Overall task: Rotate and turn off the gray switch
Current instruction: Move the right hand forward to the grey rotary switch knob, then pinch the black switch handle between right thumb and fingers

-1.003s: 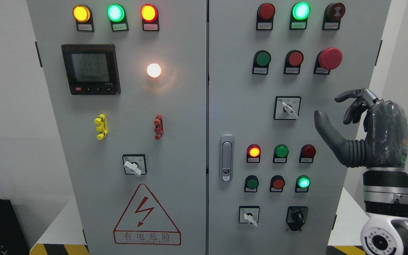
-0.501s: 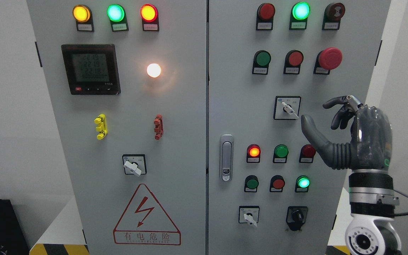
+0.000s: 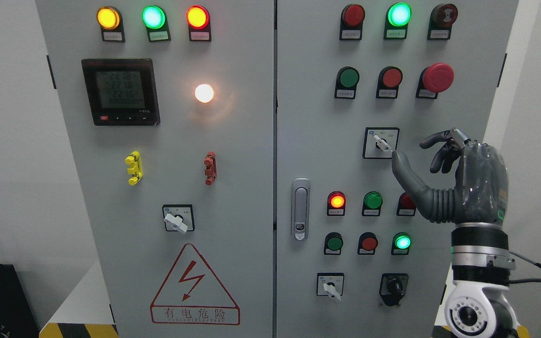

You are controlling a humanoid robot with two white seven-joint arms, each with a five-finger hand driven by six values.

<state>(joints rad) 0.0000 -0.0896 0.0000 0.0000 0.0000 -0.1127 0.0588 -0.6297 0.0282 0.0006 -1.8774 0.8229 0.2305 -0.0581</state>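
Right hand (image 3: 458, 180), raised before the right door of the grey control cabinet (image 3: 317, 117), fingers loosely spread and holding nothing; the thumb (image 3: 404, 173) extends up and to the left, its tip at the lower right corner of the gray switch (image 3: 381, 143), touching or just short of it (contact cannot be resolved). The remaining fingers (image 3: 439, 145) curl in the air to the right of the switch, apart from it. The switch's pale lever points down and to the right within its black-framed square plate.

Bare door surface lies to the left of the switch and above it, up to the row of green button (image 3: 348, 77), red button (image 3: 391, 77) and red mushroom stop button (image 3: 436, 77). Below the switch stands a row of a lit red lamp (image 3: 336, 201), a green lamp (image 3: 373, 200) and a dark red lamp (image 3: 406, 202), the last partly covered by the thumb base. The door's right edge runs behind the palm, with white wall beyond. A latch handle (image 3: 300, 209) sits left and below the switch, near the seam between the doors. Two like rotary switches (image 3: 178, 218) (image 3: 330, 285) show lower on the cabinet.
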